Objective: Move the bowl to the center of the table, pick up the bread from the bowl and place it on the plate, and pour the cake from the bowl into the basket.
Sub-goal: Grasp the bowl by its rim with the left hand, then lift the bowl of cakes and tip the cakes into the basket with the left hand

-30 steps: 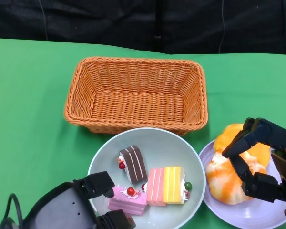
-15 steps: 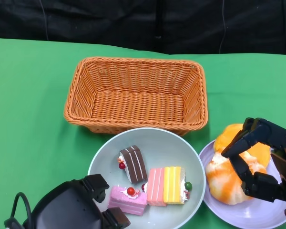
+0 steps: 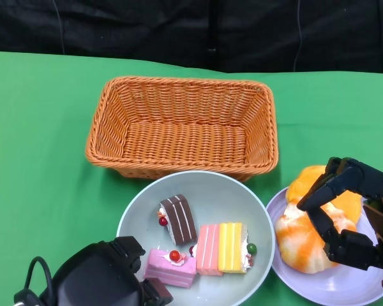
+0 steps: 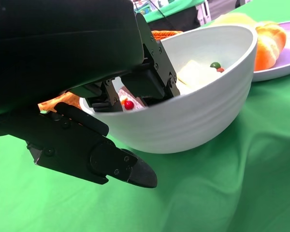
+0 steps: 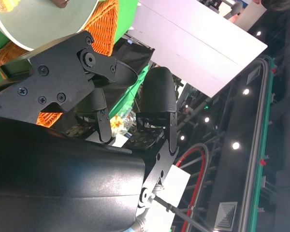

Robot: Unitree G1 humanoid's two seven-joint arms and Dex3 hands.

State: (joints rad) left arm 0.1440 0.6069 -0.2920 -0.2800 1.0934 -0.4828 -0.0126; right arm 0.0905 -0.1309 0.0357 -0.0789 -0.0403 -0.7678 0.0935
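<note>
We are looking over the table (image 3: 38, 127), going left to right. Our left hand (image 3: 124, 271) is sitting at about seven o'clock of the bowl (image 3: 198, 185). In the left wrist view its upper fingers (image 4: 150, 77) are hooking over the near rim and a lower finger (image 4: 111, 162) is lying outside the wall, so we are judging that it is open around the rim, not yet pinching it, though any contact is partly hidden. The bowl is resting mid-table, its far rim just beside the near wall of the orange basket (image 3: 179, 121), which is lying at twelve o'clock with its long axis running left to right. Four cake slices (image 3: 207, 245) are lying inside the bowl. At three o'clock the plate (image 3: 345, 284) is carrying the bread (image 3: 303, 242). Our right hand (image 3: 348, 217) is arching over the bread with fingers closed; we cannot tell whether it is touching the bread or already released.

The pour is what is remaining, we think. It is turning on this: the basket is lying straight ahead of the bowl, and the left hand is the nearer one, already at the rim opposite the basket, so tipping away from us should be sending the cake in.
</note>
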